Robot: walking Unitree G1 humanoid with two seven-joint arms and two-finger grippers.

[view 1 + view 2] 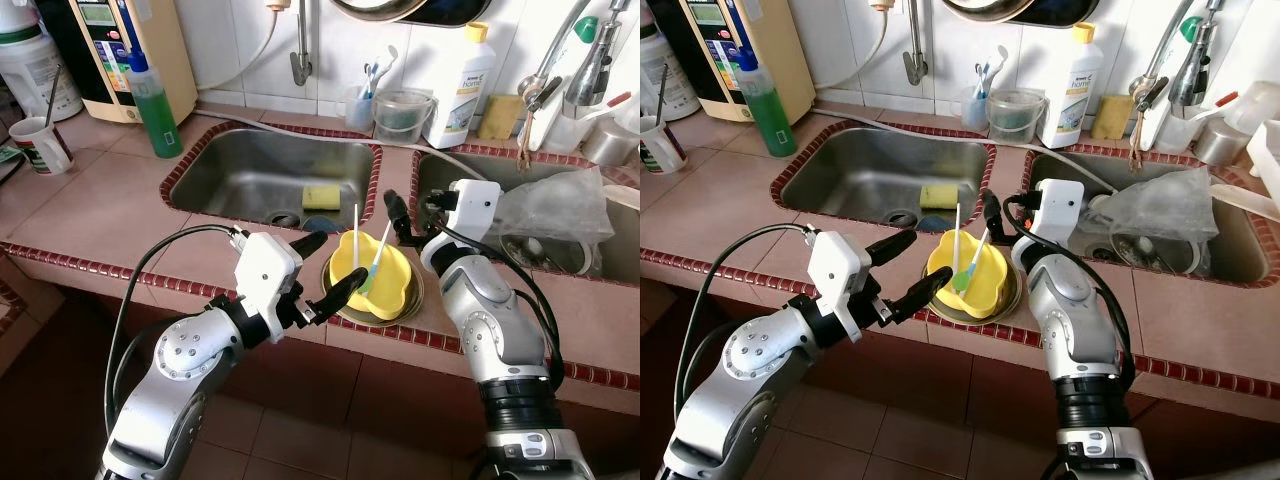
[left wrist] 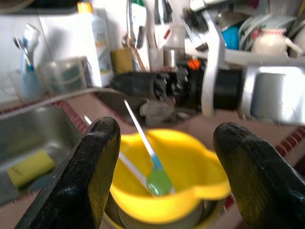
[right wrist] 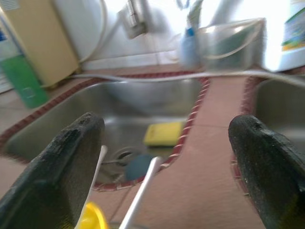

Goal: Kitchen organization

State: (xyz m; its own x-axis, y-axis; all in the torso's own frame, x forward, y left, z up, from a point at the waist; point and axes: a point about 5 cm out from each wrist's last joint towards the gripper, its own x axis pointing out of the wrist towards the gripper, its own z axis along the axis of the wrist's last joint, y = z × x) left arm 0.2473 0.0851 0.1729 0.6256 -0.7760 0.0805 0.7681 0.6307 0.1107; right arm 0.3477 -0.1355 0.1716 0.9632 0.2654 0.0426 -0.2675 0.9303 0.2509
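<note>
— so where's the yellow bowl (image 1: 372, 280)?
— on the counter edge, just in front of the sink (image 1: 240, 170), two spoons (image 1: 374, 258) standing in it.
— and the grippers?
— left gripper (image 1: 328, 268) spread wide at the bowl's left side; right gripper (image 1: 403, 221) apart just behind it.
— how will it handle?
— probably light, stiff plastic, a bit slick. pinch the rim; the spoons may tip.
</note>
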